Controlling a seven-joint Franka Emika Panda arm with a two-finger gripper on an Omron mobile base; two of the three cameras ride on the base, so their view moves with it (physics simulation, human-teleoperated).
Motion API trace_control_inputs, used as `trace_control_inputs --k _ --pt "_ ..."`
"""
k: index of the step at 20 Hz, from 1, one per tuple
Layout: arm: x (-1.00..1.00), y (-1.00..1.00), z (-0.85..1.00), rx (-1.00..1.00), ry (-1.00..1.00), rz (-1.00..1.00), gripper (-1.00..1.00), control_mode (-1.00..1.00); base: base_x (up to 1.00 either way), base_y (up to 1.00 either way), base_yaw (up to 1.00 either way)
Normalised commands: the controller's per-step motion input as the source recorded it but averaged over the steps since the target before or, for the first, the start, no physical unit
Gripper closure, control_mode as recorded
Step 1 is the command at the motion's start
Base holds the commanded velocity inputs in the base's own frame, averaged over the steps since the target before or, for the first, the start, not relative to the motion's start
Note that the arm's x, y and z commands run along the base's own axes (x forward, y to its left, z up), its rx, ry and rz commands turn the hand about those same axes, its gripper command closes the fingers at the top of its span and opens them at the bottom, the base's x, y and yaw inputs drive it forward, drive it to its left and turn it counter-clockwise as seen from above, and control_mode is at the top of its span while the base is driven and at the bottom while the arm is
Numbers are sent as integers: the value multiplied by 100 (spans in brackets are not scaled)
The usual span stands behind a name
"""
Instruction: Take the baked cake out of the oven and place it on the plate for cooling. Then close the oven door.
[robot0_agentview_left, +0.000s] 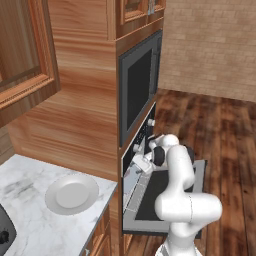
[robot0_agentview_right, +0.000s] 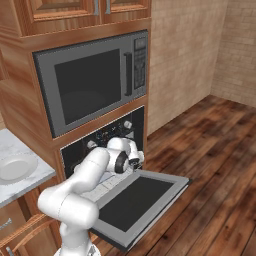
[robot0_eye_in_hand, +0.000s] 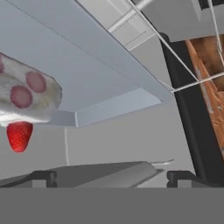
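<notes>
White arm links are seen reaching into the black oven (robot0_agentview_right: 100, 137), whose oven door (robot0_agentview_right: 137, 202) is dropped flat and open below the grey microwave (robot0_agentview_right: 90, 80). Seen from the hand, the gripper (robot0_eye_in_hand: 111, 177) is spread wide with nothing between its two dark fingertips (robot0_eye_in_hand: 43, 177), and the baked cake (robot0_eye_in_hand: 26, 94) is found inside the grey oven cavity, up close at the left and seemingly inverted by the camera's roll, its red berry (robot0_eye_in_hand: 19, 135) pointing downward. Off to the left, the plate (robot0_agentview_left: 72, 193) is left bare on the marble counter (robot0_agentview_left: 25, 215).
</notes>
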Motion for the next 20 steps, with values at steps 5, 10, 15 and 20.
trace_control_inputs --k 5,10,15,20 --pt "20 6 -16 0 0 -4 -100 -100 0 0 0" --pt "38 9 -16 0 0 -5 -100 -100 0 0 0" --pt "45 2 -26 0 3 -4 -100 -100 0 0 0" --pt "34 0 -38 -2 7 0 -100 -100 0 0 0"
